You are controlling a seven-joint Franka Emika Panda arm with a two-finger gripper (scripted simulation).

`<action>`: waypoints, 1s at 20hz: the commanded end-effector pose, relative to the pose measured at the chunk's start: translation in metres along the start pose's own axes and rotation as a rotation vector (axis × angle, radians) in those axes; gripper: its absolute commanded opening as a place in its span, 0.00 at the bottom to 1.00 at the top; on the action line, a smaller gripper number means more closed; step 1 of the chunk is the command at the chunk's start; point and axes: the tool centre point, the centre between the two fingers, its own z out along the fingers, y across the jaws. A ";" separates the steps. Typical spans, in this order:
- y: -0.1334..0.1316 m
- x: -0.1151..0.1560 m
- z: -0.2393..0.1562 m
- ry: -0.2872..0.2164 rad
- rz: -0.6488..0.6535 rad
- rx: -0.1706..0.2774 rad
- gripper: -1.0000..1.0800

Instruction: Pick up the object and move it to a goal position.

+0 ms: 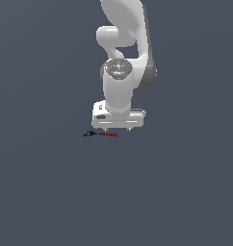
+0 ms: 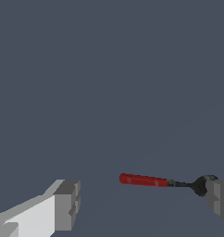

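Observation:
The object (image 1: 103, 134) is a tiny thin tool with a red shaft and a black knobby end. It lies flat on the grey floor, just below the white gripper (image 1: 118, 129). The black end points toward the exterior view's left. The gripper is open and holds nothing, with its fingertips a little above the floor. In the wrist view the red shaft (image 2: 144, 180) lies between the two fingers. The black end (image 2: 201, 185) is right beside one finger (image 2: 220, 200); I cannot tell whether they touch. The other finger (image 2: 65, 203) stands well apart from the shaft.
The white arm (image 1: 122, 57) rises behind the gripper. The plain grey floor (image 1: 51, 192) fills the rest of both views. No goal marker shows.

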 end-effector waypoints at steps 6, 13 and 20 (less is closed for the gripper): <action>0.013 -0.003 -0.003 -0.006 -0.002 -0.009 0.96; 0.023 -0.005 -0.006 -0.010 -0.005 -0.015 0.96; 0.024 -0.008 -0.001 -0.009 0.056 -0.010 0.96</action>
